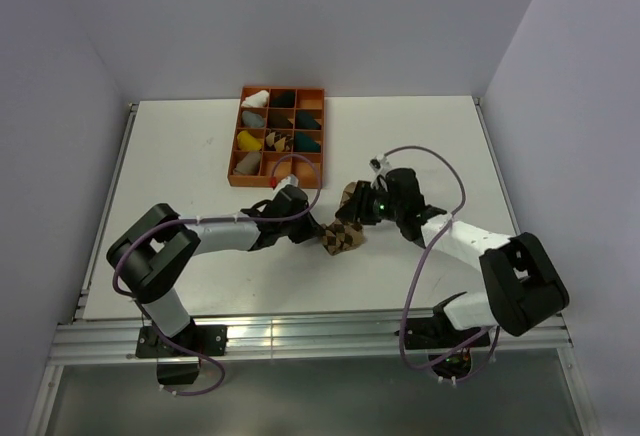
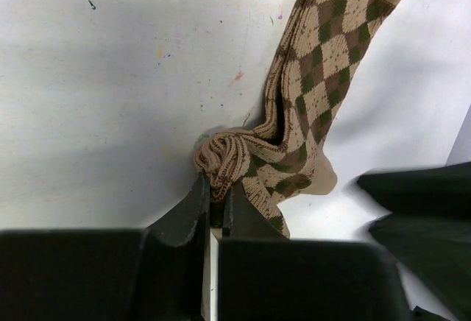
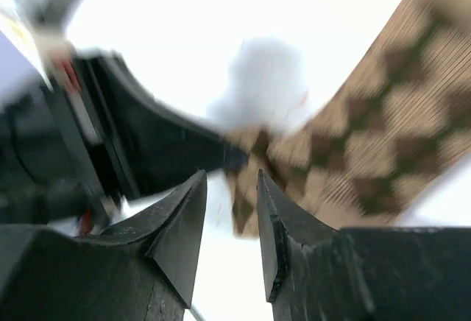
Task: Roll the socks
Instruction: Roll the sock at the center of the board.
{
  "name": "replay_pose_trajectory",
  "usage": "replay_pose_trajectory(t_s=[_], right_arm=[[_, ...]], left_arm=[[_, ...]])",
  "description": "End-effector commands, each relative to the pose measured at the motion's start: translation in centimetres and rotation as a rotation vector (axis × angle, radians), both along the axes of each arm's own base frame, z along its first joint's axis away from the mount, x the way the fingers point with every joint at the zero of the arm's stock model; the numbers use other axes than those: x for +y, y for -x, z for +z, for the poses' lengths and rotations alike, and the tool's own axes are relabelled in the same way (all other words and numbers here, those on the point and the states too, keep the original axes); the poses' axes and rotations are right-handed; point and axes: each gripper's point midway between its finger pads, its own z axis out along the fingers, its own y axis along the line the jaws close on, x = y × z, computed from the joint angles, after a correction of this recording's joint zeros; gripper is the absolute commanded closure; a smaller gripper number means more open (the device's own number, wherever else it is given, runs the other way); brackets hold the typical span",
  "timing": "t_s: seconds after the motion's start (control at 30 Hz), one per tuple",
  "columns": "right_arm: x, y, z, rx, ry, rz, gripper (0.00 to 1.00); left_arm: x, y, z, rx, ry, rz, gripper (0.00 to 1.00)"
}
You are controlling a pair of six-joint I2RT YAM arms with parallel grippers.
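Near the middle of the table point(image 1: 180, 156), the argyle sock point(image 2: 324, 71) lies between the two arms, most of its length flat and one end bunched into a small wad. The left gripper point(image 2: 217, 202) is clamped on that wad, its fingertips pressed together with fabric pinched between them. The right gripper point(image 3: 230, 181) hovers just beside the same end, jaws apart, with sock fabric and table showing in the gap; its view is blurred. Farther back stands an orange tray point(image 1: 250, 181) whose compartments hold sock bundles point(image 1: 250, 141) in several colours.
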Motion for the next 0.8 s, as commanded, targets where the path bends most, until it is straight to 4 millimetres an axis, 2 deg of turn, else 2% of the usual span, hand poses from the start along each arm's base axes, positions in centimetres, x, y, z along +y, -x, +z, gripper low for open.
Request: replay_pose_trajectory(t_s=[0.0,0.03,0.1,0.13,0.2,0.23,0.3,0.4,0.43,0.47,0.5,0.7,0.77], right_arm=[[-3.5,-2.9,0.6,-0.063,0.228,-0.106,0.59],[-4.5,-3.1,-0.5,-0.026,0.294,-0.139,0.58],[-4.9,-4.3,-0.4,-0.034,0.330,-0.161,0.58],[-5.3,-4.7,-1.5,-0.012,0.367,-0.179,0.58],[-5.4,-5.7,-1.8,-0.010,0.392,-0.192,0.59],[-5.5,-5.9,-2.9,0.017,0.413,-0.192,0.59],[-5.4,-6.9,-3.9,0.033,0.439,-0.199,0.59],[-5.2,-8.3,-4.2,0.046,0.452,-0.221,0.59],[-5.3,-8.4,-5.2,0.070,0.470,-0.220,0.59],[-5.3,-9.2,-5.0,0.065,0.477,-0.237,0.59],[-5.5,-9.2,-6.0,0.098,0.497,-0.241,0.59],[-5.9,-10.9,-6.4,0.123,0.520,-0.286,0.59],[-5.8,-11.4,-6.1,0.115,0.518,-0.287,0.59]], left_arm=[[0.4,-0.2,-0.4,-0.013,-0.060,-0.015,1.00],[0.4,-0.2,-0.4,-0.014,-0.062,-0.021,1.00],[0.3,-0.2,-0.4,-0.014,-0.060,-0.024,1.00],[0.2,-0.2,-0.4,-0.016,-0.059,-0.033,1.00],[0.1,-0.1,-0.5,-0.015,-0.064,-0.041,1.00],[0.1,-0.1,-0.4,-0.015,-0.065,-0.051,1.00],[0.0,0.0,-0.3,-0.019,-0.069,-0.065,1.00],[-0.1,0.2,0.0,-0.020,-0.068,-0.082,1.00],[-0.1,0.2,0.3,-0.027,-0.065,-0.094,1.00],[-0.1,0.2,0.4,-0.030,-0.068,-0.098,1.00],[-0.2,0.4,0.5,-0.032,-0.069,-0.119,1.00],[-0.6,1.6,1.5,-0.051,-0.056,-0.225,1.00],[-0.3,1.9,1.0,-0.034,-0.076,-0.239,1.00]])
